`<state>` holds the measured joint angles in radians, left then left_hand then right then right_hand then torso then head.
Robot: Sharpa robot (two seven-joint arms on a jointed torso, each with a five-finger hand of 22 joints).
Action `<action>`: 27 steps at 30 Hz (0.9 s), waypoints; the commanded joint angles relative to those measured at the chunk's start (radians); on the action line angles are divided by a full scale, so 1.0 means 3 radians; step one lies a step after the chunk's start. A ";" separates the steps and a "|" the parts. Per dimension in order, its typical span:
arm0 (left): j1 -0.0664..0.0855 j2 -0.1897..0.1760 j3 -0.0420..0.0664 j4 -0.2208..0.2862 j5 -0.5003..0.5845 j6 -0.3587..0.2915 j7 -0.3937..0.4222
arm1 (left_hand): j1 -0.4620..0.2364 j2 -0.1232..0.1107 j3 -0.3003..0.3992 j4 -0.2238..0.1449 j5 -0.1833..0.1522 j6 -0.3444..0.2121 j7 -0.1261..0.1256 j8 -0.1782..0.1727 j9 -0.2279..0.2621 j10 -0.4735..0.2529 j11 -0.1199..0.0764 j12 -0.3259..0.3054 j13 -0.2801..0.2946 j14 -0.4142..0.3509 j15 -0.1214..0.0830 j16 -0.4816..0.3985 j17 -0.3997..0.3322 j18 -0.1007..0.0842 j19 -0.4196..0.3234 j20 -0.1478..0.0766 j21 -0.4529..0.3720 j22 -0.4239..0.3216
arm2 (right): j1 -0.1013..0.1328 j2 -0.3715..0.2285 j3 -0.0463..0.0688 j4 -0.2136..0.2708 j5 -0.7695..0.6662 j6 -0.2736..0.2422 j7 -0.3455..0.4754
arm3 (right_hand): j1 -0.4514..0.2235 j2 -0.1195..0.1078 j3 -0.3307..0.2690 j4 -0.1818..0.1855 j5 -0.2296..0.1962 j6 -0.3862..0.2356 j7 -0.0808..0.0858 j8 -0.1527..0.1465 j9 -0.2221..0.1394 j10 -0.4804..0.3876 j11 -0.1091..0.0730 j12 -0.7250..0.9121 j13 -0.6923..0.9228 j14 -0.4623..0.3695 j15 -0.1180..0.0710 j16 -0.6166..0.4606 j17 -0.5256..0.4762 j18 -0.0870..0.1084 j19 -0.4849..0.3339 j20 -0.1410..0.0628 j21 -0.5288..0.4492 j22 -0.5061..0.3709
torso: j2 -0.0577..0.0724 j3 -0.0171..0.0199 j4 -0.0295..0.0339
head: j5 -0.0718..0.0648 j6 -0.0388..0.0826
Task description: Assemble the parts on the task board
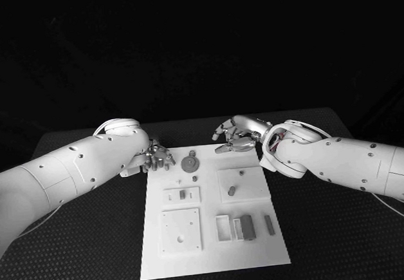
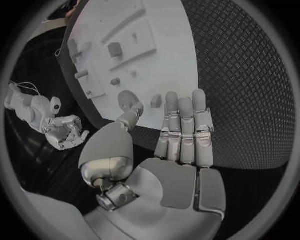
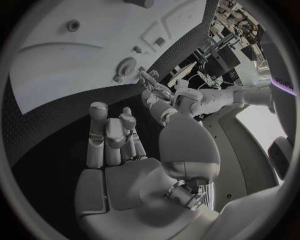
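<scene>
Parts (image 1: 248, 227) lie all over the board (image 1: 214, 258) — our left hand (image 1: 157, 160) and right hand (image 1: 236, 136) hover at its far end, fingers apart, empty

You can read no text, label, brand, number or sign on the task board (image 1: 212, 242), on its parts or on the table (image 1: 79, 252).

A black tabletop (image 1: 70, 252) with a fine raised diamond pattern spreads out to all its edges. Its far corners fade into a dark backdrop (image 1: 195, 43) hanging behind the far edge.
</scene>
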<state>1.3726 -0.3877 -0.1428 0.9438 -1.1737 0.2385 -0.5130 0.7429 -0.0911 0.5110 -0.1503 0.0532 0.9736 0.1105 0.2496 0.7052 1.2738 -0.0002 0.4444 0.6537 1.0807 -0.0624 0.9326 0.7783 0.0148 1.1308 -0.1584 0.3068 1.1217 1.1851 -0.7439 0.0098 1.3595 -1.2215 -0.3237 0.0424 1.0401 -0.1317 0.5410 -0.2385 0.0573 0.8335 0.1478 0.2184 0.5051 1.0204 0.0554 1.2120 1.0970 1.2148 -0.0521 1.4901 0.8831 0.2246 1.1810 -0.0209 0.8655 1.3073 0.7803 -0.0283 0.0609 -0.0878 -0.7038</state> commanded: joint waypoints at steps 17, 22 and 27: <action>-0.0040 0.0022 0.0001 -0.0036 0.0055 0.0011 0.0065 | 0.0075 0.0196 -0.0018 -0.0156 -0.0015 0.0062 -0.0015 0.0036 -0.0010 -0.0011 -0.0005 0.0025 -0.0008 -0.0014 0.0007 0.0040 -0.0034 0.0021 0.0012 0.0006 -0.0038 0.0027 | 0.0000 0.0009 0.0002 -0.0001 -0.0001 0.0040 0.0008 | -0.0002 -0.0016 -0.0007 0.0022 0.0008 -0.0050 0.0074 0.0003 -0.0006 -0.0018 0.0004 0.0001 -0.0007 -0.0019 -0.0003 -0.0020 -0.0004 0.0124 -0.0002 -0.0031 -0.0015 0.0058 | 0.0001 0.0002 0.0000 | -0.0003 -0.0008; -0.0048 0.0022 0.0001 -0.0051 0.0056 0.0004 0.0078 | 0.0076 0.0207 -0.0022 -0.0167 -0.0015 0.0065 -0.0016 0.0037 -0.0011 -0.0010 -0.0006 0.0025 -0.0009 -0.0013 0.0008 0.0042 -0.0037 0.0021 0.0014 0.0006 -0.0040 0.0029 | 0.0000 0.0009 0.0002 -0.0001 -0.0001 0.0040 0.0007 | -0.0003 -0.0016 -0.0007 0.0024 0.0008 -0.0050 0.0074 0.0003 -0.0006 -0.0019 0.0004 0.0001 -0.0008 -0.0019 -0.0003 -0.0021 -0.0004 0.0124 -0.0002 -0.0031 -0.0016 0.0058 | 0.0002 0.0002 0.0001 | -0.0007 -0.0009; -0.0049 0.0026 0.0001 -0.0051 0.0090 -0.0002 0.0084 | 0.0078 0.0221 -0.0024 -0.0178 -0.0015 0.0070 -0.0017 0.0040 -0.0012 -0.0008 -0.0007 0.0025 -0.0010 -0.0013 0.0008 0.0044 -0.0041 0.0021 0.0016 0.0006 -0.0043 0.0031 | 0.0000 0.0008 0.0002 0.0001 0.0000 0.0043 0.0008 | -0.0003 -0.0016 -0.0007 0.0025 0.0008 -0.0050 0.0074 0.0003 -0.0006 -0.0019 0.0004 0.0001 -0.0008 -0.0019 -0.0003 -0.0021 -0.0004 0.0124 -0.0002 -0.0031 -0.0016 0.0059 | 0.0000 0.0002 0.0002 | -0.0008 -0.0011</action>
<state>1.3599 -0.3831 -0.1420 0.9278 -1.1607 0.2398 -0.5007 0.7664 -0.0320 0.5033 -0.1998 0.0532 0.9880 0.1034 0.2626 0.7009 1.2738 -0.0003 0.4482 0.6517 1.0807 -0.0624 0.9403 0.7669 0.0148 1.1308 -0.1584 0.2990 1.1298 1.1851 -0.7420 0.0098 1.3587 -1.2212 -0.3225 0.0419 1.0401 -0.1317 0.5382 -0.2357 0.0573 0.8335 0.1478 0.2184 0.5043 1.0204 0.0554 1.2120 1.0961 1.2148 -0.0521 1.4900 0.8831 0.2244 1.1804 -0.0255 0.8655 1.3073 0.7807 -0.0275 0.0610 -0.0898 -0.7065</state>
